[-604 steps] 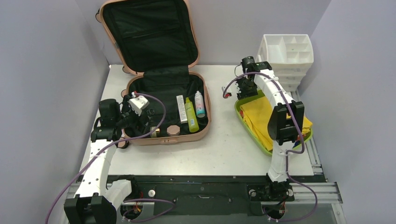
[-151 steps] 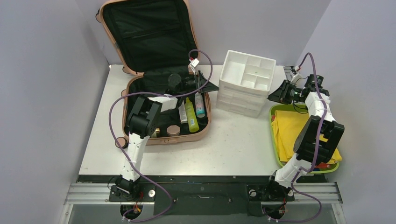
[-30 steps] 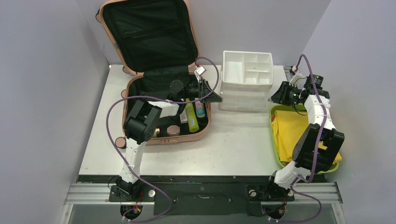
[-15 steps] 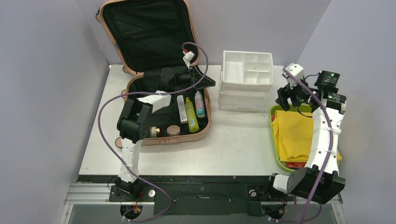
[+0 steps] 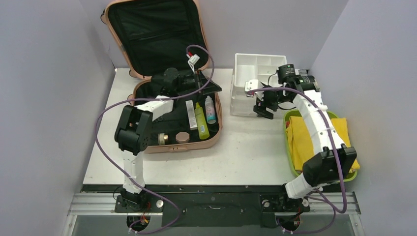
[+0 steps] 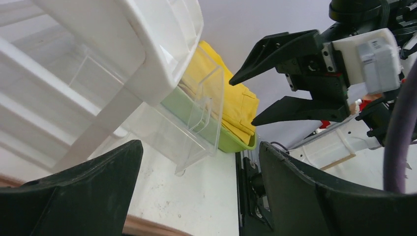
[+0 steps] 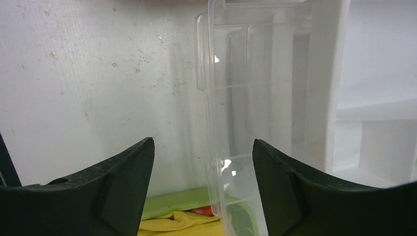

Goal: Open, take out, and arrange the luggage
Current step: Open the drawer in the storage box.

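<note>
Beneath the left gripper [image 5: 210, 84], its jaws wide and empty, lay the open luggage [image 5: 182, 146]. Just ahead of the right gripper [image 6: 241, 103], jaws parted and holding nothing, a clear drawer [image 7: 216, 123] jutted from the organizer [image 5: 258, 69]. Best to centre on its handle lip, then pull straight.

No writing can be read in any view. Any print on the tube [image 5: 190, 114] and bottles [image 5: 201, 123] in the luggage [image 5: 182, 146] is too small to make out from above.
</note>
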Controlling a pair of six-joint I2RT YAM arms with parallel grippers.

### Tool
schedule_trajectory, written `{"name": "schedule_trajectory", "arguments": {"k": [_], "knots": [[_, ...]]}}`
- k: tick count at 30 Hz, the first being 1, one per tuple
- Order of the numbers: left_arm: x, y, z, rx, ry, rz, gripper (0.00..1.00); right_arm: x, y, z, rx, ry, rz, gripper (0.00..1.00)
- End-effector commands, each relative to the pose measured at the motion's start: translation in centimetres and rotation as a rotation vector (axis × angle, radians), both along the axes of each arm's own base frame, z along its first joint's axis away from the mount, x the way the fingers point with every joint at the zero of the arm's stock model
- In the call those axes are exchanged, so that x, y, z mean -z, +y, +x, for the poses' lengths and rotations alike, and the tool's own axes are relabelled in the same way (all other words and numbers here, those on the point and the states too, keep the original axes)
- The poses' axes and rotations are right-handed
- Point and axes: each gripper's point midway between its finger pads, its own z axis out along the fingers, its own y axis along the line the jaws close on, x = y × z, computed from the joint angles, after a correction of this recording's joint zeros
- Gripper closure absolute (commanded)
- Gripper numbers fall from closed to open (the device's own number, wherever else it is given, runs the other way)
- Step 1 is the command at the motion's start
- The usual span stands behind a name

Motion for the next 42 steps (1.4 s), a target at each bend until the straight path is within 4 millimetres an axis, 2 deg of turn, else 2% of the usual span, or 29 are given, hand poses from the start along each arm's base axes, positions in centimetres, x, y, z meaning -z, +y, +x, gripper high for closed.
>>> {"name": "schedule_trajectory", "arguments": {"k": [1,5,11,12,13,14,17,28,32,36,41,42], "knots": [[-3.7,3.3,-0.2,-0.083,-0.146,0.046,0.15,0.5,0.4,2.0,-0.016,-0.011,-0.066,0.32],[-3.7,6.0,-0.6,-0.125,-0.147,0.07,0.15,1.9,0.5,2.9,-0.021,0.031,-0.099,0.37],[-3.1,10.0,-1.1,-0.206,-0.156,0.136,0.14,3.2,0.8,1.7,-0.044,0.08,-0.149,0.6],[-3.2,10.7,-1.3,-0.22,-0.159,0.134,0.14,3.4,0.6,1.7,-0.032,0.076,-0.163,0.74],[-3.2,11.0,-1.4,-0.226,-0.159,0.132,0.14,3.5,0.7,1.6,-0.029,0.072,-0.17,0.8],[-3.3,11.7,-1.5,-0.238,-0.157,0.125,0.14,3.5,0.6,1.7,-0.017,0.068,-0.181,0.91],[-2.9,12.6,-2.0,-0.253,-0.141,0.113,0.14,3.2,0.6,1.6,-0.002,0.067,-0.183,1.0],[-2.2,13.7,-2.5,-0.274,-0.124,0.098,0.14,2.3,0.7,0.1,-0.017,0.094,-0.192,1.0],[-2.1,13.6,-2.3,-0.273,-0.116,0.092,0.14,1.1,0.9,0.7,-0.009,0.086,-0.164,1.0],[-2.1,13.6,-2.4,-0.275,-0.113,0.089,0.14,0.4,1.4,-0.1,-0.048,0.121,-0.142,1.0],[-1.8,13.6,-2.6,-0.272,-0.115,0.091,0.14,0.9,1.2,-1.2,-0.056,0.138,-0.166,1.0],[-1.8,13.6,-2.7,-0.272,-0.112,0.092,0.14,1.7,1.0,-1.3,-0.053,0.15,-0.179,1.0]]}}
